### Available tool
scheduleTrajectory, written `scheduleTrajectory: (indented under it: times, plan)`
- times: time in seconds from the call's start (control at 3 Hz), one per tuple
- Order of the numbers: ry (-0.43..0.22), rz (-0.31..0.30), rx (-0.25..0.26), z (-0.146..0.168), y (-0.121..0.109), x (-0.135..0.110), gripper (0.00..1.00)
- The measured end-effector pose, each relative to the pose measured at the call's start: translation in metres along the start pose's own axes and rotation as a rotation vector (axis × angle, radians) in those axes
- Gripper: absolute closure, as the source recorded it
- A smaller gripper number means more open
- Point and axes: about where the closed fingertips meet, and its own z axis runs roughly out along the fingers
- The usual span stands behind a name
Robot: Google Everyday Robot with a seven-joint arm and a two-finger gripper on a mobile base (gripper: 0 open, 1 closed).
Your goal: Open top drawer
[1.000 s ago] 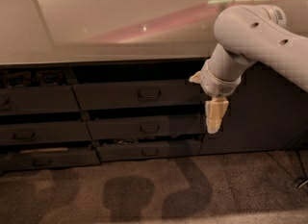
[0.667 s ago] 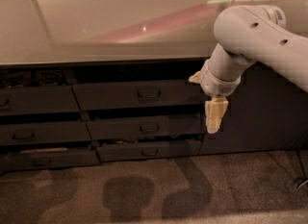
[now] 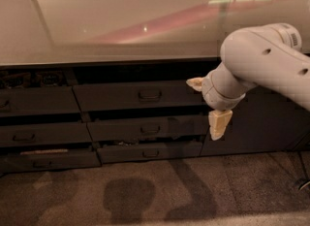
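Dim countertop point(image 3: 121, 21) w/ drawers below. Top drawer point(image 3: 106, 98) sits centre and looks shut. Gripper point(image 3: 207, 104) is held at its right end, fingers spread, empty. Handle point(image 3: 149, 94) could be missed, as the gripper is offset to the right.

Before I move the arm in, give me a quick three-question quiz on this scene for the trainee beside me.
1. True or false: the gripper is clamped on the top drawer's bail handle.
2. In the camera view, the gripper sits: A) left of that handle, B) right of it, near the drawer front's right end, C) directly over it.
3. How many drawer fronts, top drawer included, are stacked in its column?

Key: 1 false, it is off the handle; 2 B; 3 three.
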Motion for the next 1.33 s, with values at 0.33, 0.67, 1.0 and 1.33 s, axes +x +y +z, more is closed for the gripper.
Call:
scheduleTrajectory:
  times: [0.33, 0.67, 1.0, 1.33]
  plan:
    - [0.003, -0.036, 0.039, 0.0, -0.002, -0.003, 0.0]
    - [0.003, -0.034, 0.035, 0.001, -0.003, -0.001, 0.0]
    - [-0.013, 0.013, 0.01, 0.012, -0.016, 0.02, 0.0]
    - [-0.042, 0.076, -0.018, 0.035, -0.038, 0.059, 0.0]
